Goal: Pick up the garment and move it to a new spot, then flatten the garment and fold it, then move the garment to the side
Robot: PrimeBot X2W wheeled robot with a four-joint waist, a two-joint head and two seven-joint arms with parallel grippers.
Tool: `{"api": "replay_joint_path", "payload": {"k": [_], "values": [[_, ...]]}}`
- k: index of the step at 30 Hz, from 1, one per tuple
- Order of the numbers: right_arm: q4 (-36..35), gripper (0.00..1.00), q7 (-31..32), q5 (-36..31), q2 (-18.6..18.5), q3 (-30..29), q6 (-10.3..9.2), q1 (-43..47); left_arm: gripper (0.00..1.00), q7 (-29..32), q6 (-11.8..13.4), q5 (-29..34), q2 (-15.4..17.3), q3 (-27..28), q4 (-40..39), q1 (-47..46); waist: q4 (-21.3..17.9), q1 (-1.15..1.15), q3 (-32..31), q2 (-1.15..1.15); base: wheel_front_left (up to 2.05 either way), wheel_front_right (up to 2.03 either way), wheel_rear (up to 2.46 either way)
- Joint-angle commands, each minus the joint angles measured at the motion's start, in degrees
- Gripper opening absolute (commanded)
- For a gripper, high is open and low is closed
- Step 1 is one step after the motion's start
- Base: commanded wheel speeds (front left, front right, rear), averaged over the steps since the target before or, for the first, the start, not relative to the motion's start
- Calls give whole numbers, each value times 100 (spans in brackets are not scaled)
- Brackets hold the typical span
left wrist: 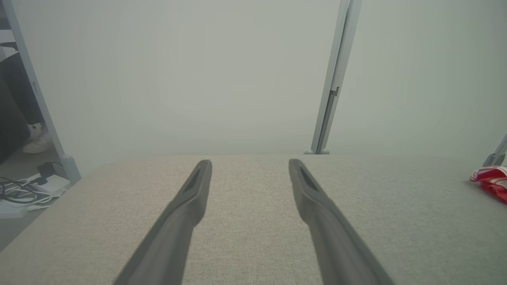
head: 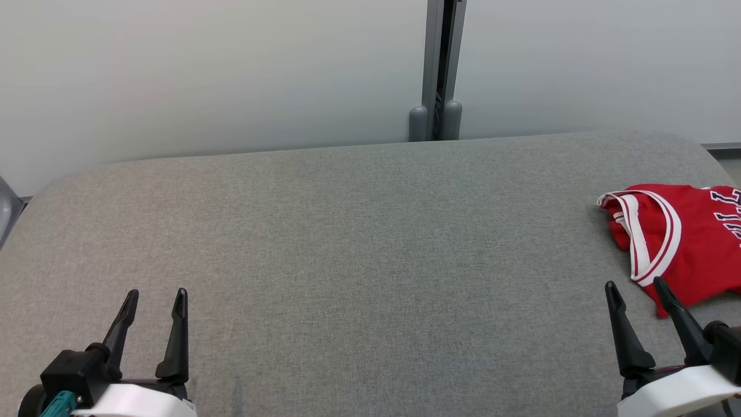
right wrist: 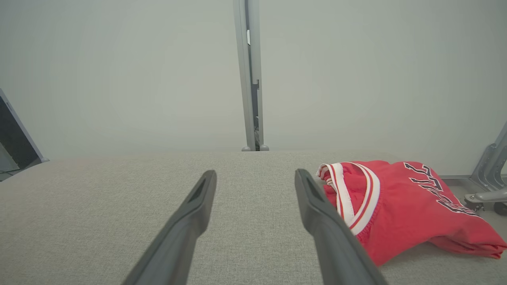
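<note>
Looking at a red fabric jersey with white-striped trim and dark lettering (head: 677, 237). Lies bunched with layers doubled over at the right end of the grey fabric-covered worktop (head: 359, 231), running past the head view's right edge.

Right gripper (head: 635, 284) just beside its near corner, fingers spread apart, holding nothing. Neither fingertip brushes the cloth. Left gripper (head: 157, 292) well apart at lower left, fingers likewise spread and empty.

Fits two readings: a loose heap awaiting pickup, or a folded bundle already parked at the side. Layers stacked but edges not squared, so no calling it and no move to recommend.

If picking up:
- Pinch a doubled trim edge rather than the middle.
- Come in low along the worktop.
- Take either all layers or one on purpose; thin cloth likely to slide and fall open on lifting.

Around:
- Wide bare stretch of worktop at centre and left.
- Grey metal post (head: 438, 69) behind the far edge, against a pale wall.
- Grey metal bracket (right wrist: 489, 174) off the right end, near the jersey.
- Cables and a white power strip (left wrist: 27, 190) on the floor at left.

Nothing between fingers and jersey.
</note>
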Motion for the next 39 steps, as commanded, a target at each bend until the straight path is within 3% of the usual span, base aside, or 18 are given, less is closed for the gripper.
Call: {"api": "replay_joint_path", "payload": {"k": [1, 20, 21, 24, 39], "values": [[13, 100, -40, 23, -11, 5, -2, -14, 100, -20, 10, -34, 43, 3, 14, -24, 6, 0, 1, 0, 0, 0, 0], [63, 100, -43, 98, 3, 34, -2, -18, 100, -103, 61, -117, 84, -3, 92, -51, 29, 0, -5, 0, 0, 0, 0], [44, 0, -25, 69, 25, 33, 0, -1, 0, -93, 56, -92, 54, -8, 82, -6, 29, 0, -5, 0, 0, 0, 0], [207, 0, -20, 72, 76, 36, 0, 62, 0, -79, 56, -95, -55, -43, 230, 67, 29, 0, -5, 0, 0, 0, 0], [807, 0, 508, 1532, 58, -473, 0, -448, 0, -186, -110, -1566, -226, -232, 479, -254, 14, 0, 13, 0, 0, 0, 0]]}}
